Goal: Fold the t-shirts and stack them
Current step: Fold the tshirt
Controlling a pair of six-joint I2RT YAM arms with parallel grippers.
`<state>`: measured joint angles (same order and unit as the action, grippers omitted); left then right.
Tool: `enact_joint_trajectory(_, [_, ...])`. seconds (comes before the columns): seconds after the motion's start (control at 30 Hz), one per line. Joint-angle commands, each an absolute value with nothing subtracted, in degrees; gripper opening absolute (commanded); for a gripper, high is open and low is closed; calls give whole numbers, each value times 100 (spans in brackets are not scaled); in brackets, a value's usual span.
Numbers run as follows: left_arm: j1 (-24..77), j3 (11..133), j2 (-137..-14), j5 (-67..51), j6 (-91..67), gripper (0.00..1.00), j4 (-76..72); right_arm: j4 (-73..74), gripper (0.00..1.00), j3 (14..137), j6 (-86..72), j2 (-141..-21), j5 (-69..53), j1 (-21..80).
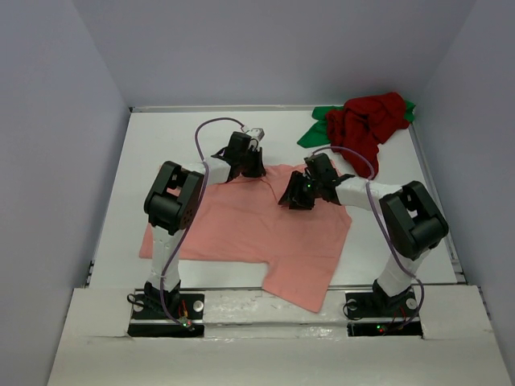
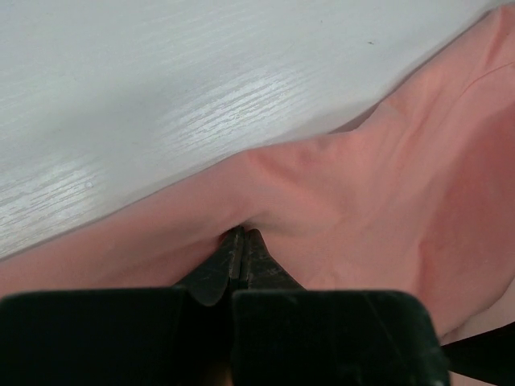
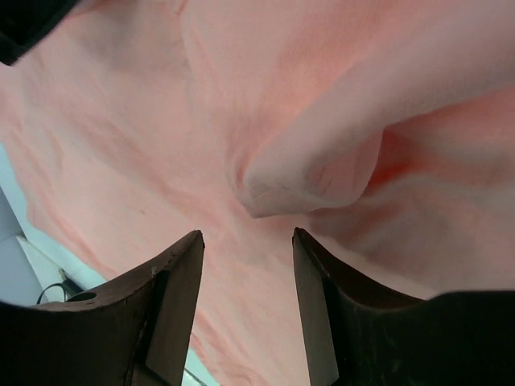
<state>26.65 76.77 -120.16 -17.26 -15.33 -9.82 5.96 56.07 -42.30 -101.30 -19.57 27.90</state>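
The salmon-pink t-shirt lies spread across the middle of the white table. At its far edge my left gripper is shut on a pinch of the pink cloth, which gathers into creases at the closed tips of the left gripper. Over the shirt's right part, my right gripper is open. In the right wrist view the right gripper has nothing between its fingers, and a bunched fold of the pink shirt lies just beyond the tips. The dark red t-shirt is crumpled on the bright green t-shirt at the back right.
Grey walls enclose the table on the left, back and right. The red and green heap sits against the back right corner, a little behind my right arm. Bare white tabletop shows beyond the pink shirt's far edge.
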Motion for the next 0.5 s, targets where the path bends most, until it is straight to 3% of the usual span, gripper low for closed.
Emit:
enact_joint_trajectory(0.0, [2689,7884,-12059,-1723,-1459,0,-835,624,54,5625,-4052,-9598,-1434,2839])
enact_joint_trajectory(0.47, [2707,7919,-12076,-1723,-1406,0,-782,896,54,5801,-3165,-9281,1001,2839])
